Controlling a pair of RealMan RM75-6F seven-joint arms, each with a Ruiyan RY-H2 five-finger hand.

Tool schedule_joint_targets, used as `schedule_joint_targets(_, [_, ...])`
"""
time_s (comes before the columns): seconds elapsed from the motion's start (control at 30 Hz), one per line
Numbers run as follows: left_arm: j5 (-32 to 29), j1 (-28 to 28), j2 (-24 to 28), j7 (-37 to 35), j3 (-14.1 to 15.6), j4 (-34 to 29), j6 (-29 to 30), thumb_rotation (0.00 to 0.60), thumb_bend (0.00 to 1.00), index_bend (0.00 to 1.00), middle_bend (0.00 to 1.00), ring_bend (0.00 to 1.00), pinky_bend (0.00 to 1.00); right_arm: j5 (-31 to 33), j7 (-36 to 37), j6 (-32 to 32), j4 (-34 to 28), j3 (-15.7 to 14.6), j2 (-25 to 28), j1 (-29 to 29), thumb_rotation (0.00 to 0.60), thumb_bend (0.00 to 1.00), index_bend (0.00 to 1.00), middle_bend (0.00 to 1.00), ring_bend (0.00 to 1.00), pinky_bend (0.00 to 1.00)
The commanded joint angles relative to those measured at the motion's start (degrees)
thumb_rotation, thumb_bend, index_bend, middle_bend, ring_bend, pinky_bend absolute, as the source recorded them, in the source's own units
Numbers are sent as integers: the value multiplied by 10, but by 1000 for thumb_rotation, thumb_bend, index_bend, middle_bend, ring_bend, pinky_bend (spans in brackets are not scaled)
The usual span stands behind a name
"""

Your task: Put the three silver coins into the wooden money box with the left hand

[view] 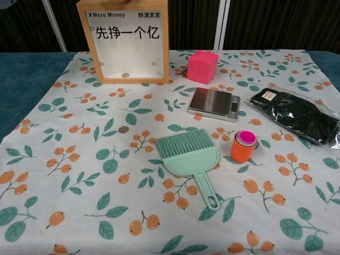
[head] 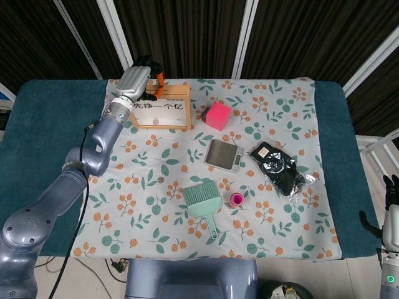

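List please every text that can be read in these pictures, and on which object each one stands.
"¥ More Money": top left of the wooden money box front panel.
"财源滚滚": top right of the same panel.
"先挣一个亿": large characters across the panel's middle.
Label on the black packet: too small to read.
Display of the silver scale: nothing legible.

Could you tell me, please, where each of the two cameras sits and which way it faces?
Head view: high above the near table edge, looking steeply down at the whole floral cloth; shows the left arm, its robot hand at the top of the wooden money box, and the right robot hand at the frame's right edge.
Chest view: low at the near edge, looking across the cloth at the box front; only a bit of the left arm and a fingertip show, at the top edge.
Shared: money box, pink cube, scale, green brush, coin on the cloth.
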Motion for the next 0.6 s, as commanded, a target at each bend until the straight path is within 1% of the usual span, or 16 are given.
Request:
schedule_joint_targets(0.03, [4, -2, -5, -11, 4, 9, -1, 600, 540, 688, 248, 0, 0, 0, 0, 1, 0, 0, 0, 0, 600, 358, 34, 21, 23, 0])
schedule_joint_targets(0.3, [18, -6, -15, -45, 18, 36, -6, 600, 531, 662, 246, 0, 0, 2, -2, 3, 0, 2, 0, -1, 600, 357, 34, 21, 24, 0])
schedule_joint_targets(0.47, [23, -8, -18, -51, 24, 45, -7, 600, 501, 652, 246, 0, 0, 3, -2, 3, 0, 3, 0, -1, 600, 358, 34, 21, 23, 0])
schedule_joint_targets(0.6, [26, -9, -21, -56, 28, 53, -9, 600, 498, 640, 246, 0, 0, 4, -2, 3, 0, 3, 0, -1, 600, 358, 33, 21, 23, 0])
